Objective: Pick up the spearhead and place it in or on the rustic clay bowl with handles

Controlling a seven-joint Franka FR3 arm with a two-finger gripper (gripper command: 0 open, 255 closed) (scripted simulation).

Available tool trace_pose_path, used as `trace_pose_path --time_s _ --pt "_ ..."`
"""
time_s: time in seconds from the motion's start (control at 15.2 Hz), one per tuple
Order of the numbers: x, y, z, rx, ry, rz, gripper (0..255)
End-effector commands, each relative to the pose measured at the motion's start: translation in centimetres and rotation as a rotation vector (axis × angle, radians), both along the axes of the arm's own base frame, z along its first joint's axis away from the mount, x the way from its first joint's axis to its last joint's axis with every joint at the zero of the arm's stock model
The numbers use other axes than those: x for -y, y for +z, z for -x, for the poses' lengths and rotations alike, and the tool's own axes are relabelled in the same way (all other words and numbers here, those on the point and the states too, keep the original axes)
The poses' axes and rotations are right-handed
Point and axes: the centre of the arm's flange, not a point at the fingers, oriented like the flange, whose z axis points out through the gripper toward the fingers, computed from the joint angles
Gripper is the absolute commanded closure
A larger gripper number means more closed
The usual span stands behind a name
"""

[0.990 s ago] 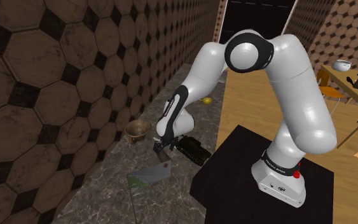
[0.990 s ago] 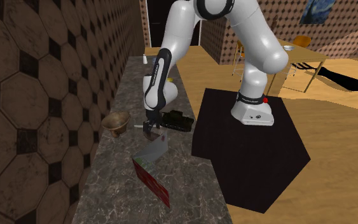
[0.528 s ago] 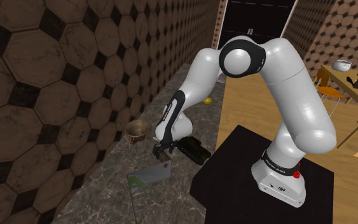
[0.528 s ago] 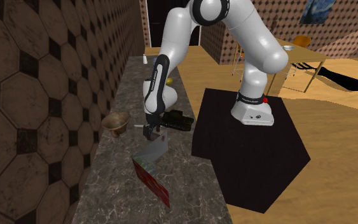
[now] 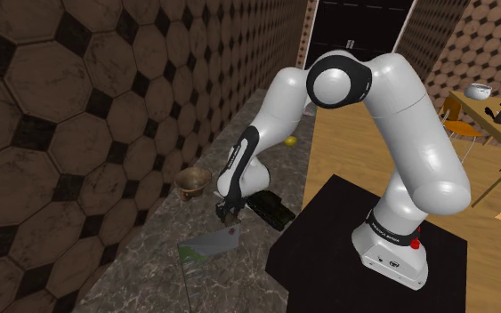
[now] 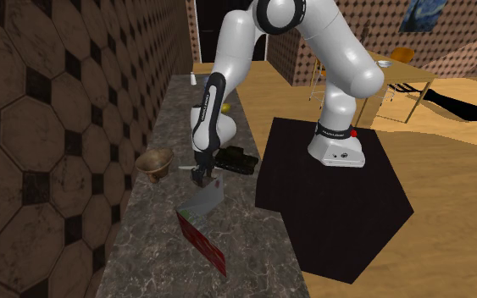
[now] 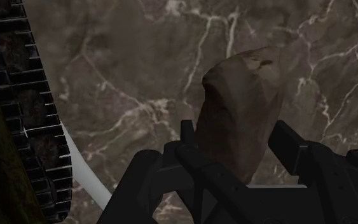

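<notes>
One brown, stony spearhead [image 7: 238, 114] lies flat on the marbled bench [image 7: 139, 57] near the brown bowl [image 5: 190, 181], the tool [image 7: 234, 137] pinching its broad middle; it looks stiff, fairly light and chip-prone at the tip.

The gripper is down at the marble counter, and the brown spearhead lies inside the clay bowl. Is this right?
No. The gripper is down at the marble counter, but the brown spearhead lies on that counter between the fingers, not inside the clay bowl; the wrist view shows it.

White arm [image 5: 405, 116] folded downward, wrist vertical, black hand [image 5: 229, 219] low, fingers [image 7: 292, 149] clasping spearhead [image 7: 241, 108]
</notes>
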Motion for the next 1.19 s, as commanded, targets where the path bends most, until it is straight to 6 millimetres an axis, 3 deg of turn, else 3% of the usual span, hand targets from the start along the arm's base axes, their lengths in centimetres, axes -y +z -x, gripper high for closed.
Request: trace_pose_path --time_s 0.0,0.4,1.12 --pt "0.0 -0.1 0.1 -0.002 0.000 0.000 255" --pt "0.0 -0.1 0.0 -0.002 0.000 0.000 255" --pt "0.0 5.7 0.0 -0.002 0.000 0.000 255"
